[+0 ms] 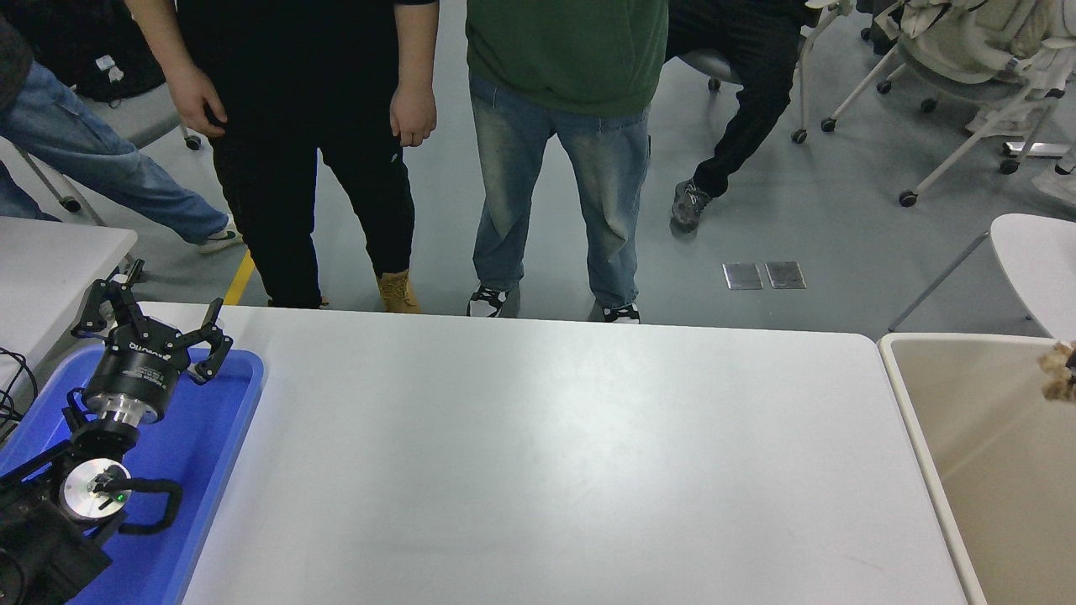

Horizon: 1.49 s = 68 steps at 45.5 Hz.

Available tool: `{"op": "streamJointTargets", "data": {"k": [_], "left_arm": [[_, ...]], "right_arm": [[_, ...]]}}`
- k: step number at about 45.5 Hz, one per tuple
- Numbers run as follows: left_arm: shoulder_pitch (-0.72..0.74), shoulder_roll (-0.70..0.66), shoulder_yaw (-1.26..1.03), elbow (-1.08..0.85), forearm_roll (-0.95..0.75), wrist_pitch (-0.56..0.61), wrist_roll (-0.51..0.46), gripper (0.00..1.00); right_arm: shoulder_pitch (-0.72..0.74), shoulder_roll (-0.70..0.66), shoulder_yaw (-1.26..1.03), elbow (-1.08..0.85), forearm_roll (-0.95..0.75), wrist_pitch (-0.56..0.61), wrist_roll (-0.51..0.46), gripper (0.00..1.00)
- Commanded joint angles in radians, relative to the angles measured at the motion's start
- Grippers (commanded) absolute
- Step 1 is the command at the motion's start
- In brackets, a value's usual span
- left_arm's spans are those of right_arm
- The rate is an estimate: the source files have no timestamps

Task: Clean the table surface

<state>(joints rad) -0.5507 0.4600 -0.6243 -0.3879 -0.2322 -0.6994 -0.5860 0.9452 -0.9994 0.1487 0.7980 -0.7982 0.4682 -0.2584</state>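
The table surface (546, 454) is a wide white matte tabletop with rounded corners that fills the lower middle of the head view. Nothing lies on it. My left gripper (151, 323) is parked at the lower left above a blue plastic tray (210, 437), with its fingers spread open and empty. My right arm and gripper are out of view. At the right edge a small brownish crumpled thing (1059, 370) shows over a beige bin (967, 437); what holds it is hidden.
The beige bin stands against the table's right edge. A smaller white tabletop (50, 260) is at the far left, another (1038, 260) at the right. Several people (555, 151) stand or sit along the far side. Rolling chairs (950, 76) are at the back right.
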Motion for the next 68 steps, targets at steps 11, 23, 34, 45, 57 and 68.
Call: {"op": "streamJointTargets", "data": {"k": [11, 23, 34, 45, 57, 68], "left_arm": [[0.0, 0.0, 0.0, 0.001, -0.001, 0.0, 0.0, 1.0], [0.0, 0.0, 0.001, 0.001, -0.001, 0.0, 0.0, 1.0], [0.0, 0.0, 0.001, 0.0, -0.001, 0.001, 0.0, 1.0], [0.0, 0.0, 0.001, 0.0, -0.001, 0.001, 0.0, 1.0], [0.0, 0.0, 0.001, 0.0, -0.001, 0.001, 0.0, 1.0], [0.0, 0.0, 0.001, 0.001, -0.001, 0.001, 0.0, 1.0]], "right_arm": [[-0.181, 0.38, -0.034, -0.413, 0.0, -0.293, 0.005, 0.11], [-0.226, 0.527, -0.034, -0.579, 0.0, -0.367, 0.007, 0.47], [-0.227, 0.529, -0.034, -0.585, 0.086, -0.37, 0.005, 1.0], [-0.218, 0.518, -0.031, -0.58, 0.112, -0.372, 0.005, 1.0], [-0.181, 0.397, -0.014, -0.514, 0.221, -0.362, 0.007, 1.0], [-0.155, 0.118, 0.095, -0.142, 0.289, -0.367, 0.008, 1.0]]}}
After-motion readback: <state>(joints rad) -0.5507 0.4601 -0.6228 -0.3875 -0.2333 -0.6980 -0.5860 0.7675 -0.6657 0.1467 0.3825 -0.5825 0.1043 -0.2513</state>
